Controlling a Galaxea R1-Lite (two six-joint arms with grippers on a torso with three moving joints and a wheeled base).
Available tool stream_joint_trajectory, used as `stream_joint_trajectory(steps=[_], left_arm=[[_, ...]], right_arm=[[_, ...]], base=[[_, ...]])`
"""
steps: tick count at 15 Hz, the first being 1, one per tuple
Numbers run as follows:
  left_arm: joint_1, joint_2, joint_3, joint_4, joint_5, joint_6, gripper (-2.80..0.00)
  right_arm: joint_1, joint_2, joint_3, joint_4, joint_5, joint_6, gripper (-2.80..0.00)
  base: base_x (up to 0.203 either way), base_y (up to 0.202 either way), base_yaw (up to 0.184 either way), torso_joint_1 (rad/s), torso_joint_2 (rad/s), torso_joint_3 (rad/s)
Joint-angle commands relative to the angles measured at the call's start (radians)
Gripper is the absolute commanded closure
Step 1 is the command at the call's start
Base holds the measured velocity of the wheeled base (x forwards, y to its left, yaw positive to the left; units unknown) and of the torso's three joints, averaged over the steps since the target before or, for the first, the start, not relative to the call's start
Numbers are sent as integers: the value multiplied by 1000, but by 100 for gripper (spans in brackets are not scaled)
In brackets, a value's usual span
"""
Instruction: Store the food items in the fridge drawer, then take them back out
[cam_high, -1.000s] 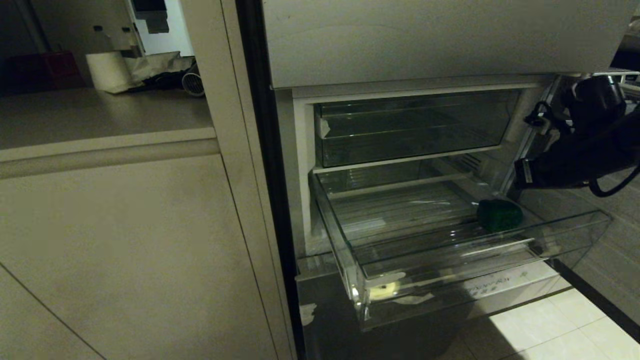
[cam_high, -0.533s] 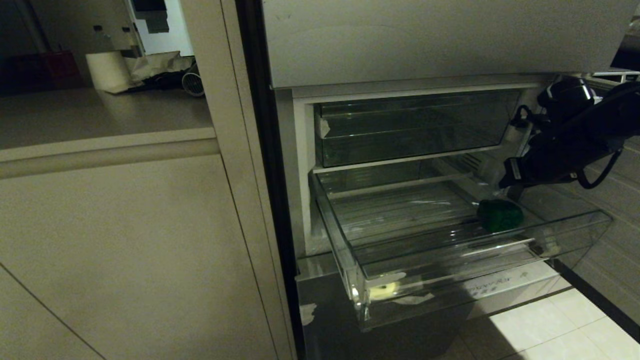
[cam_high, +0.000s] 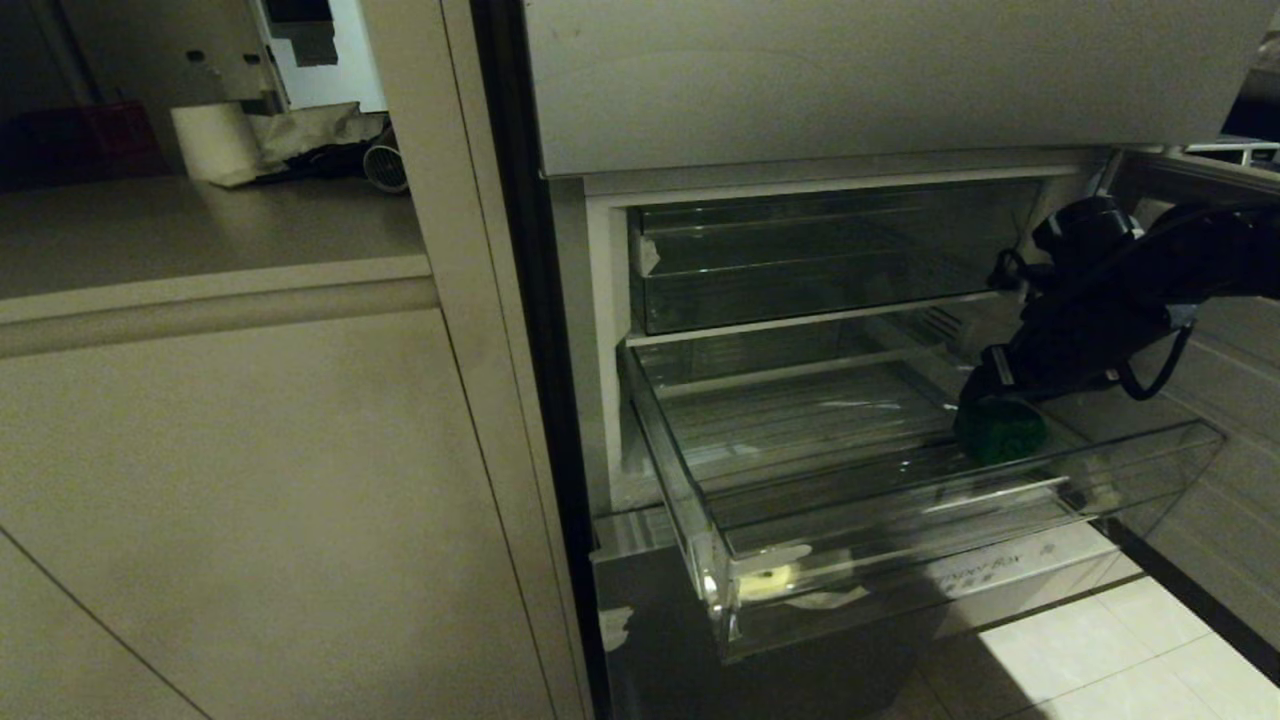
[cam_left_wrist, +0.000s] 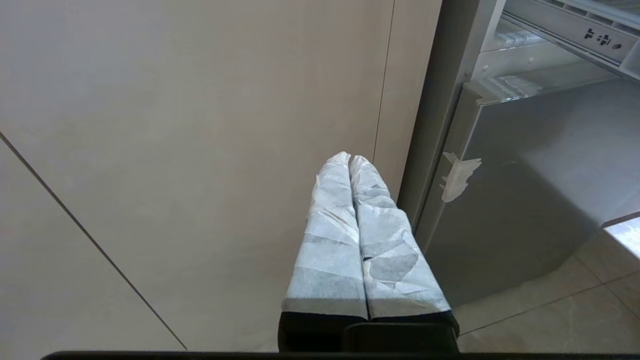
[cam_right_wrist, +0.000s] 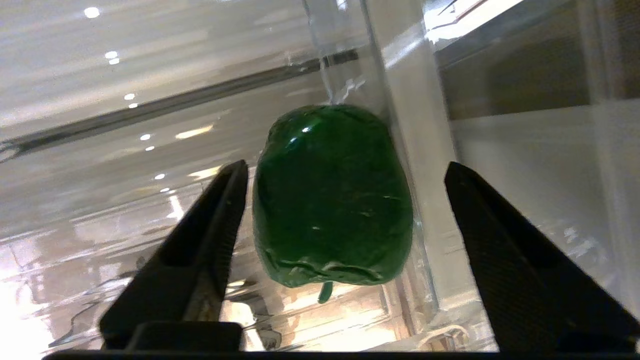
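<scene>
Right hand (cam_right_wrist: 340, 175) spread wide inside the fridge drawer (cam_high: 900, 560), one black finger (cam_right_wrist: 220, 210) close on one side of the green pepper (cam_right_wrist: 332, 200), the other set well off, clear of it. Pepper lying between the two fingers on the ribbed clear floor, close against the drawer's clear side wall; long axis running away from the wrist, short stem end turned back toward the palm. Seen from the head, directly under the hand's tip, toward the drawer's right side. Left hand (cam_left_wrist: 351, 160) pressed together, empty, low beside the beige cabinet panel (cam_left_wrist: 200, 150).
</scene>
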Motion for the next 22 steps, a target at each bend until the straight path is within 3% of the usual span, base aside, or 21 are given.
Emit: stream_joint_trajectory(steps=[1, 13, 14, 15, 22], left_arm=[[0, 2, 0, 0, 0, 0, 0], [0, 2, 0, 0, 0, 0, 0], [0, 2, 0, 0, 0, 0, 0], [0, 2, 0, 0, 0, 0, 0], [0, 2, 0, -1, 0, 0, 0]], right_arm=[[4, 13, 4, 6, -2, 1, -280], [7, 71, -2, 1, -28, 7, -280], [7, 72, -2, 1, -28, 6, -73], [7, 72, -2, 1, -30, 6, 0], [8, 91, -12, -49, -61, 0, 0]], base=[[0, 0, 0, 0, 0, 0], [0, 0, 0, 0, 0, 0], [0, 0, 0, 0, 0, 0], [0, 0, 0, 0, 0, 0], [0, 0, 0, 0, 0, 0]])
